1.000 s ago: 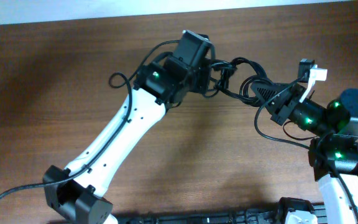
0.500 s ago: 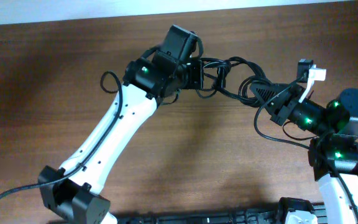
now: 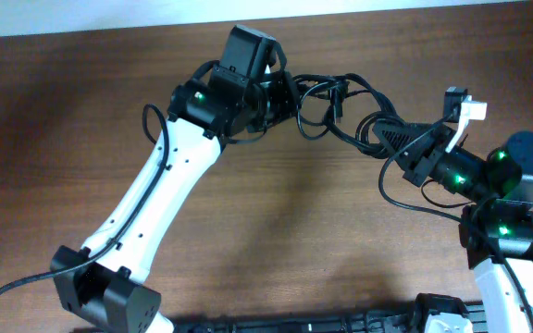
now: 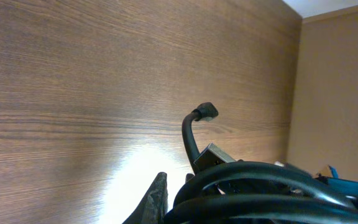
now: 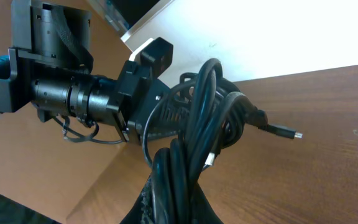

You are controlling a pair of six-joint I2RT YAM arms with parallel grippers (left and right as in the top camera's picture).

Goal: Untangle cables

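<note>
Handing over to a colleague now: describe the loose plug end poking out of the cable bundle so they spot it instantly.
Over the brown wooden table, a bundle of thin black cables is held between the left gripper and right gripper. In the right wrist view one short black plug juts sideways from it; unlike the loops around it, it ends free in a silver metal tip.

Two black two-finger grippers: the left gripper (image 3: 290, 98) and the right gripper (image 3: 384, 139). Between them hangs one tangled bundle of thin black flexible cables (image 3: 345, 92); its separate cords cannot be counted. One small plug (image 5: 288, 132) juts beside the right gripper, and another plug (image 4: 207, 112) shows ahead of the left. One brown wooden table (image 3: 340, 240).
</note>
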